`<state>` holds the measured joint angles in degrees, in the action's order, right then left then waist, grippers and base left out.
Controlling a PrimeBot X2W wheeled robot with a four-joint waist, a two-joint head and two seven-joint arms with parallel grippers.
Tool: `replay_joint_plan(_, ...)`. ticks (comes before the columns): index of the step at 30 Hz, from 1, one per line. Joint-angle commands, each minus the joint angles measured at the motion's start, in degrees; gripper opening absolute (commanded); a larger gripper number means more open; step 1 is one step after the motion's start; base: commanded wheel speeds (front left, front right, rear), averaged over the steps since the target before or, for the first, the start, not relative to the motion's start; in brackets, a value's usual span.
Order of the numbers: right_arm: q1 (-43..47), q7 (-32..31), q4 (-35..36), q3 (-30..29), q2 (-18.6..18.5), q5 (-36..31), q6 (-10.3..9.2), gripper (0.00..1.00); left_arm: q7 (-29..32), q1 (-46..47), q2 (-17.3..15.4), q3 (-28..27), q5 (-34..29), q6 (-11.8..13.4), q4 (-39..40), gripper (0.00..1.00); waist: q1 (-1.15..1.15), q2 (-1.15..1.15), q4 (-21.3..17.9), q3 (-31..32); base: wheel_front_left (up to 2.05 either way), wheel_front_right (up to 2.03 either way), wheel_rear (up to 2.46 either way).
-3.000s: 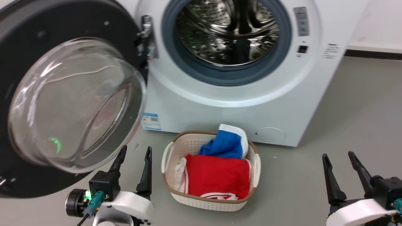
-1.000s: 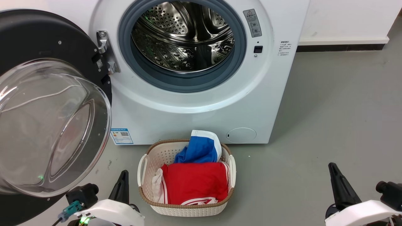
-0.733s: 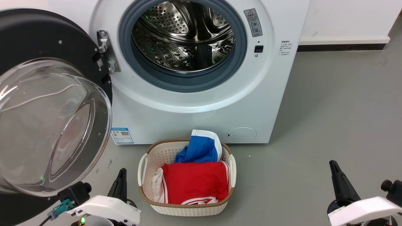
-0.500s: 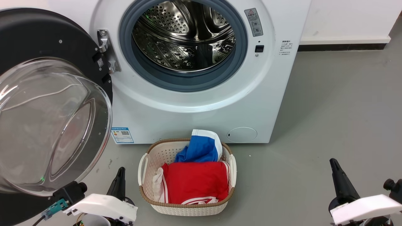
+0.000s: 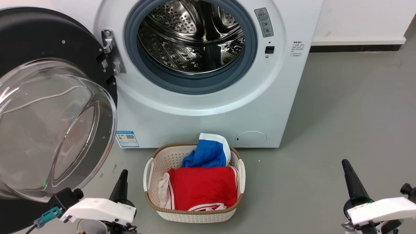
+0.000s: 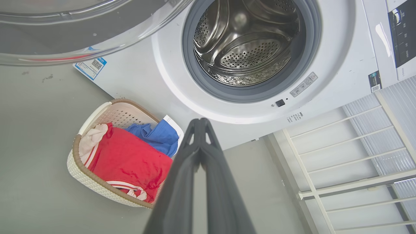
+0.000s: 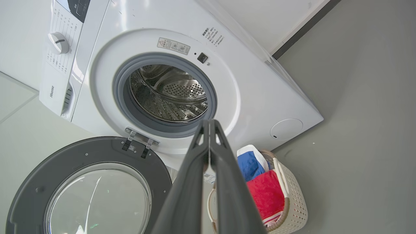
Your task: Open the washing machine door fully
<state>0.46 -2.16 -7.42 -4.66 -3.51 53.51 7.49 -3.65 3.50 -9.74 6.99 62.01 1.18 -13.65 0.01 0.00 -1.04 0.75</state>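
Note:
The white washing machine (image 5: pixel 201 107) stands in front of me with its steel drum (image 5: pixel 191 35) exposed. The washing machine door (image 5: pixel 39 35), a black disc with a bulging glass bowl, hangs swung out wide on its left hinge. It fills the left of the head view. My left gripper (image 5: pixel 123 172) is low, just right of the door's lower edge and apart from it. In the left wrist view its fingertips (image 6: pixel 200 122) meet, shut on nothing. Far from the door, at the lower right, my right gripper (image 5: pixel 344 162) is also shut and empty, as its fingertips (image 7: pixel 209 123) show.
A cream laundry basket (image 5: pixel 148 172) with red and blue clothes sits on the grey floor just before the machine, between my arms. A white wall with a dark baseboard (image 5: pixel 357 48) runs behind on the right. A white slatted rack (image 6: pixel 341 156) stands beside the machine.
Three seconds ago both grippers stood open; now each shows its fingers together. The camera has shifted since then. Over the last second both arms drifted slightly; the door held still.

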Motion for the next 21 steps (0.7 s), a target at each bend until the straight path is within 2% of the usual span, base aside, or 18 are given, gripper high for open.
replay_joint_plan(1, -1.46, -0.26, 0.15, -0.19, 0.03, 1.99, 0.01, 0.00, 0.41, 1.55, 0.24, -0.89, 1.52, -0.60, 0.47, 0.00, 0.00, 0.00, 0.02, -0.02, 0.00, 0.00, 0.00)
replay_joint_plan(21, -3.36, -1.66, -2.07, -0.78, 0.24, 14.05, 0.01, 0.00, 3.47, 2.11, 2.24, -4.88, 11.09, -3.34, 0.22, 0.00, -0.01, 0.00, 0.29, -0.26, 0.00, 0.00, 0.00)
